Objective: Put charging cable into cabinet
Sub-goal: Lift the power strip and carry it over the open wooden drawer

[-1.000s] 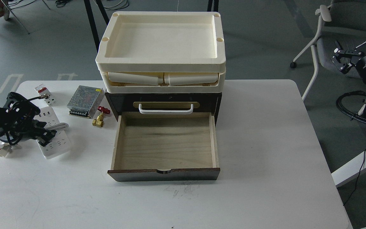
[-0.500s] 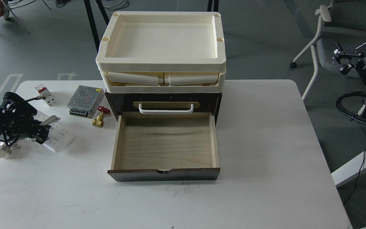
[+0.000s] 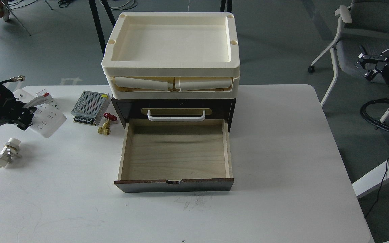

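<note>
The charging cable [image 3: 46, 119], a white power strip with its cord looped on it, hangs tilted above the table's left side. My left gripper [image 3: 24, 118] is shut on its middle and holds it lifted. The cabinet [image 3: 176, 108] is a dark brown drawer unit at the table's middle. Its lower drawer [image 3: 176, 152] is pulled out toward me and shows a bare pale wood floor. A white bar handle [image 3: 176, 116] sits on the shut drawer above. My right gripper [image 3: 366, 65] is far right, off the table, small and dark.
Two stacked cream trays [image 3: 172, 50] sit on the cabinet. A silver perforated box [image 3: 91, 107], a brass valve with a red handle [image 3: 106, 124] and a white-and-red breaker block [image 3: 44, 94] lie left of the cabinet. A white fitting [image 3: 7, 152] lies front left.
My left gripper has lifted the power strip off the table and pulled it up and to the left. The white fitting, partly hidden under the arm before, now shows fully.
</note>
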Tool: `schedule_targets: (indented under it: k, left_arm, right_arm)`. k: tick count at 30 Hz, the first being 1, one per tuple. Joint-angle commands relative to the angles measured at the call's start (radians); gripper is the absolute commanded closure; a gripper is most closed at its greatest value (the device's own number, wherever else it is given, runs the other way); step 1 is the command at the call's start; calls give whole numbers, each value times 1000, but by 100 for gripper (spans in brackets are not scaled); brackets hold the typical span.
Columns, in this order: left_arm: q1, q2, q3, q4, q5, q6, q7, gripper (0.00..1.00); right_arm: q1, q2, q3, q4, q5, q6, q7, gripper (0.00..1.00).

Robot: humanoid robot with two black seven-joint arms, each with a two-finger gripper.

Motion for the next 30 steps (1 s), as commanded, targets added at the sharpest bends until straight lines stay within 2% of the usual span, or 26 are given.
schedule_targets:
  k: [1, 3, 8, 14, 17, 19, 26, 30]
  left_arm:
    - [-14, 199, 0, -253, 0, -48, 0, 100]
    - [-11, 323, 2, -411, 0, -61, 0, 100]
    - [4, 522, 29, -697, -97, -67, 0, 100]
    - [7, 631, 71, -1004, -379, -74, 0, 100]
    - [4, 615, 66, -1099, -482, -113, 0, 100]
    - [-9, 579, 62, -1121, -574, -154, 0, 100]
    - [-3, 309, 55, -1109, -885, -171, 0, 100]
    - [6, 174, 45, -1023, -977, -173, 0, 100]
  right_arm:
    - [0, -11, 1, 0, 0, 0, 0, 0]
    - [0, -13, 1, 0, 0, 0, 0, 0]
    - [-1, -17, -2, 1, 0, 0, 0, 0]
    - [0, -17, -1, 1, 0, 0, 0, 0]
    - [-1, -19, -2, 0, 0, 0, 0, 0]
    - [-3, -19, -2, -2, 0, 0, 0, 0]
    - [-8, -26, -2, -20, -2, 0, 0, 0]
    - [-12, -26, -2, -20, 0, 0, 0, 0]
